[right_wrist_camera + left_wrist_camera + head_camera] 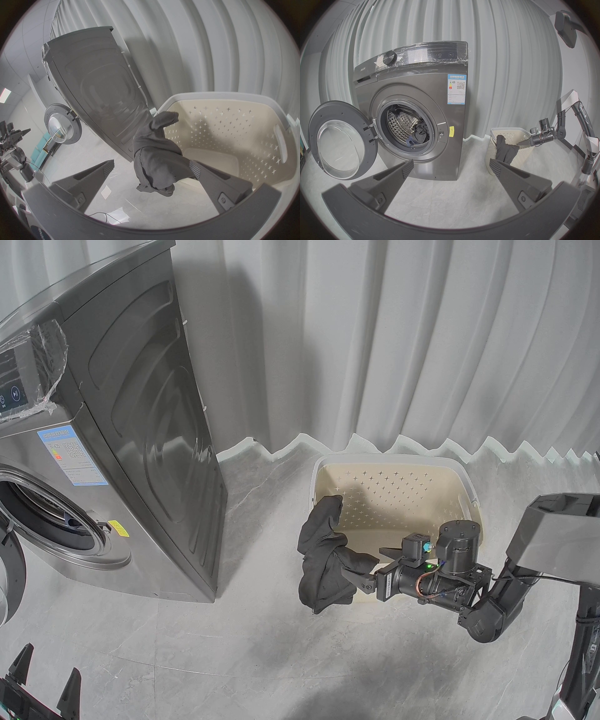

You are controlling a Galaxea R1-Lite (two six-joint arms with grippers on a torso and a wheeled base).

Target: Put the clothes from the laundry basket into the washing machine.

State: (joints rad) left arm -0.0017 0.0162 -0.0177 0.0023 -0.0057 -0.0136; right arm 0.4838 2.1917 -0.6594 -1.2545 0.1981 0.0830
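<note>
Dark clothes [420,132] lie bunched inside the steel drum of the grey front-loading washing machine [425,93], which stands at the left on the pale grey tiled floor [250,646]. Its round grey door with a glass window [340,140] is swung fully open to the machine's side. The left jaws are held up in front of the machine, well above the floor, spread wide with nothing between them; both black ridged fingers [400,175] point toward the open drum from well back.

To the right of the machine [144,427], a dark grey crumpled garment [322,559] hangs over the near-left rim of the cream plastic laundry basket with star-shaped holes [400,460]. One end of the garment points up at the rim and the rest droops down the outside of the wall, clear of the floor. The basket [218,95] stands on the floor close to the white pleated curtain [406,334], just beside the machine's side panel, and its bare bottom shows.

The right jaws reach in from the right across the basket's front rim and are held wide apart. One finger [218,181] has its tip pressed into the folds of the garment [153,156], while the other finger stands well clear of the cloth, so nothing is pinched between them.
</note>
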